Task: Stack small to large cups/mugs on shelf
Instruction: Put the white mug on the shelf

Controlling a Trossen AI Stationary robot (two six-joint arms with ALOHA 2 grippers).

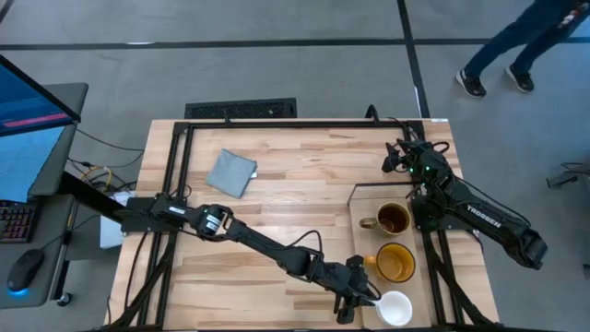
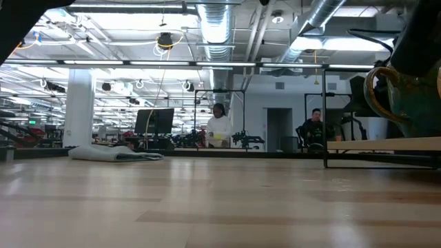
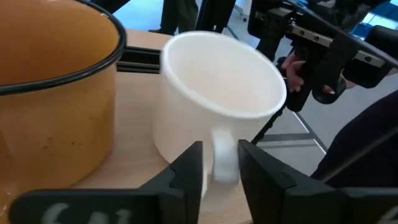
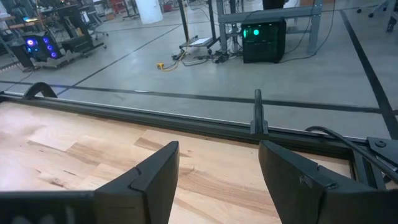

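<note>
Three mugs (image 1: 395, 263) on one shelf (image 1: 364, 198)

i count three mugs on one shelf (image 1: 369, 192): one brown mug (image 1: 392, 219), one yellow mug (image 1: 395, 262), one white mug (image 1: 395, 308). one grey cloth (image 1: 231, 172) lies on my one table (image 1: 295, 166). i have two arms.
</note>
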